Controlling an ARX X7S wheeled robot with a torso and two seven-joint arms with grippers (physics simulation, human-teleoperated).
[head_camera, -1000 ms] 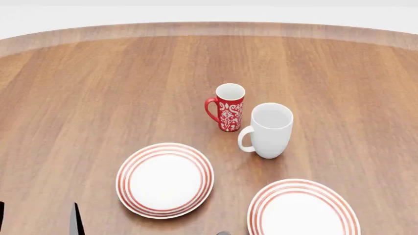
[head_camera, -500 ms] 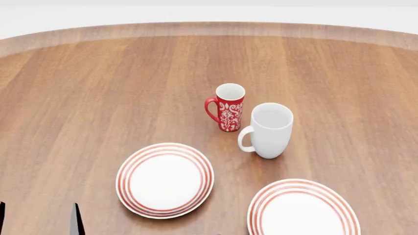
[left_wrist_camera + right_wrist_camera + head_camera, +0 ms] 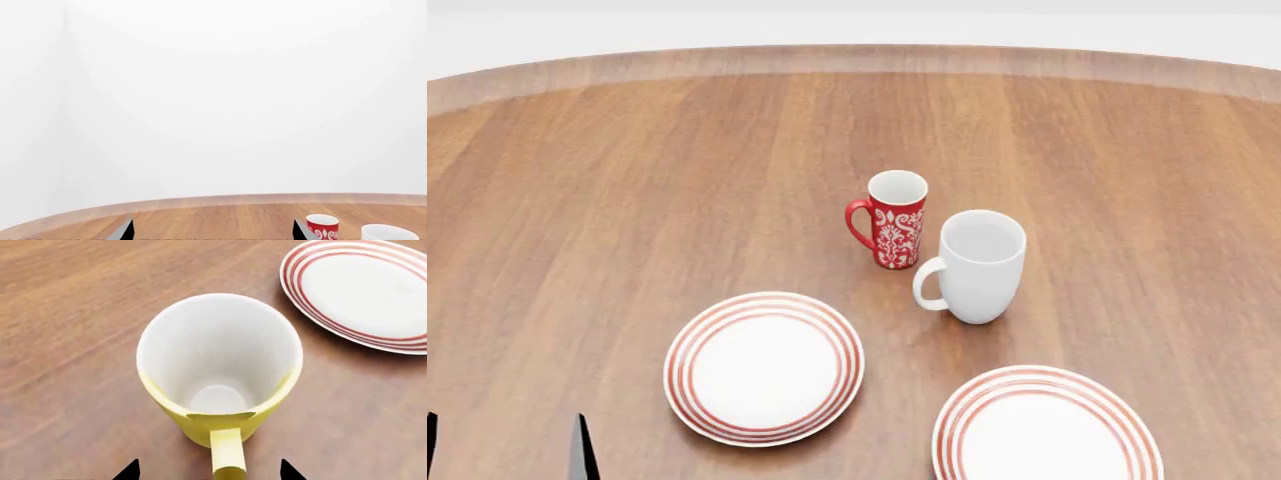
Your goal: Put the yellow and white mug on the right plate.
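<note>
The yellow and white mug stands upright on the wooden table in the right wrist view only; it is out of the head view. Its yellow handle points at the camera and lies between the tips of my open right gripper, with a gap on each side. A ringed plate lies just beyond the mug; I cannot tell which of the two it is. The right plate lies at the head view's lower right. My left gripper is open and empty at the lower left; its tips also frame the left wrist view.
The left plate lies beside the right one. A slim red patterned mug and a plain white mug stand behind the plates; both show in the left wrist view, the red one and the white one. The table's curved far edge runs across the back.
A small grey tip at the bottom edge of the head view has dropped out of sight. The mugs, plates and left gripper have not moved.
</note>
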